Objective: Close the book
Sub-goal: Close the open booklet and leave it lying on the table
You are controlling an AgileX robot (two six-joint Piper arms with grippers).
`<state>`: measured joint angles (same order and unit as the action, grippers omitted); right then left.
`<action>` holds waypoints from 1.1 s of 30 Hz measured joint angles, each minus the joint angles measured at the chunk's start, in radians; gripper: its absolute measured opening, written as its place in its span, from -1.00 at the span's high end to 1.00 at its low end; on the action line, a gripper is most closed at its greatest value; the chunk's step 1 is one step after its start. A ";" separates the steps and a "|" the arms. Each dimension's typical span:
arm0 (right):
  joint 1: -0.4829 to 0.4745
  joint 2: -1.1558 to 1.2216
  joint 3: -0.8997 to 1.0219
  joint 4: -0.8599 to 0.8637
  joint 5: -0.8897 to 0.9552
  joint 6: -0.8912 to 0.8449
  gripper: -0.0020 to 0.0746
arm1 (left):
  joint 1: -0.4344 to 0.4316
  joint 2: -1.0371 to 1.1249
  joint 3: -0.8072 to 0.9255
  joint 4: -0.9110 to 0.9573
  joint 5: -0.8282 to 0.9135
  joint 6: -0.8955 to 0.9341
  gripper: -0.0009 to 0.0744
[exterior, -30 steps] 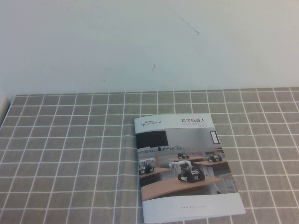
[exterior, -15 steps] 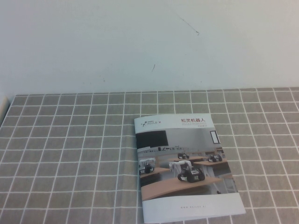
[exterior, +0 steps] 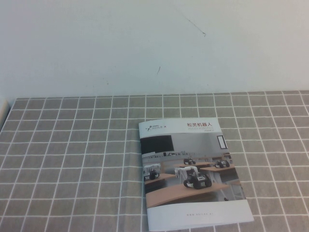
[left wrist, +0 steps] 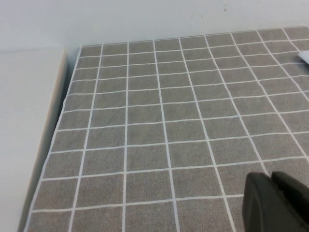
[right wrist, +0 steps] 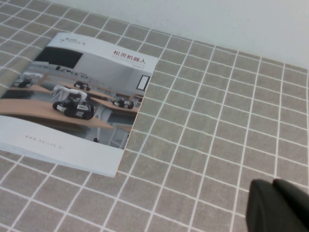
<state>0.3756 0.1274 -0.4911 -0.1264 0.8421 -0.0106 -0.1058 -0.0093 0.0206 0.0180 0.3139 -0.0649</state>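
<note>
Left hand [left wrist: 271,176] is hanging low over bare checked worktop [exterior: 72,145], well left of the book and out of the high view; only its dark tip is showing, looking pressed together. Book [exterior: 193,171] is lying shut and flat, cover up, right of centre at the near edge: white bands, photo of robot arms on desks. Its near-left corner is running off frame. Right hand [right wrist: 273,182] is sitting off the book's right, tip likewise pressed together, mostly cropped.
</note>
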 joint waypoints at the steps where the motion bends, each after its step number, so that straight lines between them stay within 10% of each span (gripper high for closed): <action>1: 0.000 0.000 0.000 0.000 0.000 0.000 0.95 | 0.000 0.000 0.000 0.000 0.000 0.000 0.99; 23: -0.009 0.000 0.000 -0.019 0.000 -0.076 0.95 | 0.000 0.000 -0.001 -0.004 0.004 0.002 0.99; 33: -0.242 -0.007 0.131 -0.029 -0.284 -0.099 0.95 | 0.000 -0.002 -0.001 -0.004 0.004 0.002 0.99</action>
<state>0.1337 0.1200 -0.3605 -0.1557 0.5583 -0.1099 -0.1058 -0.0115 0.0191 0.0142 0.3182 -0.0633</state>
